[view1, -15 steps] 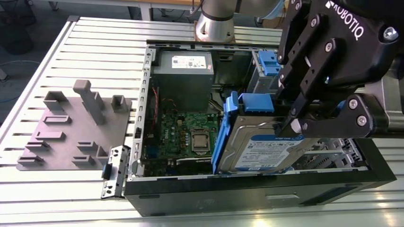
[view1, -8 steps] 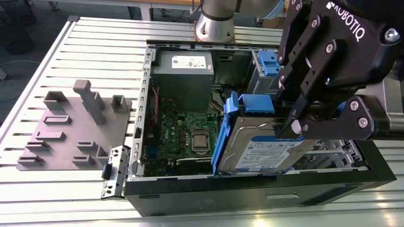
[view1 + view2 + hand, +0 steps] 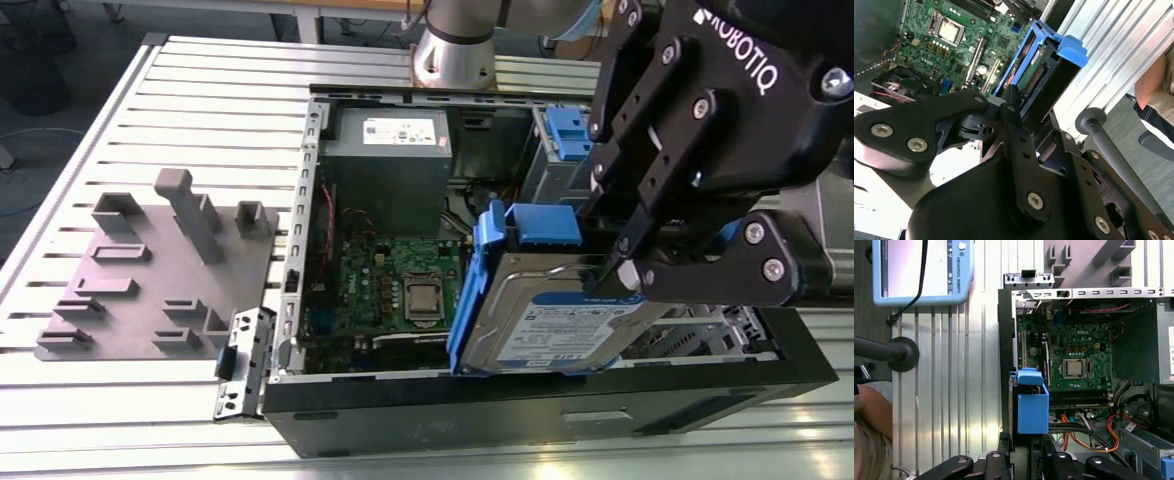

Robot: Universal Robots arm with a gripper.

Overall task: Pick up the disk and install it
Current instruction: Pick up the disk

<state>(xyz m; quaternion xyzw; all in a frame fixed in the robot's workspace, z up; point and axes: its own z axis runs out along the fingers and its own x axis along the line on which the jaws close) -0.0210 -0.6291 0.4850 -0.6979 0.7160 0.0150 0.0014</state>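
The exterior view looks steeply down on the open computer case (image 3: pixel 534 400), with the pincer (image 3: pixel 617 272) looming close to the lens. The first wrist view faces straight down past the pincer's tips. The second wrist view looks obliquely along them from nearer. All three share the motherboard (image 3: pixel 400 280) and the disk (image 3: pixel 561 320) the pincer holds.

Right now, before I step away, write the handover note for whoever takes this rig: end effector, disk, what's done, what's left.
End effector: shut on the disk, gripping it near its upper edge.
Disk: held on edge, slightly tilted, over the open computer case, on the exterior view's right of the motherboard. I cannot tell whether its lower edge touches anything inside.
Done: disk picked up.
Left: disk not yet seated in the case.
Note: a person's arm is beside the table.
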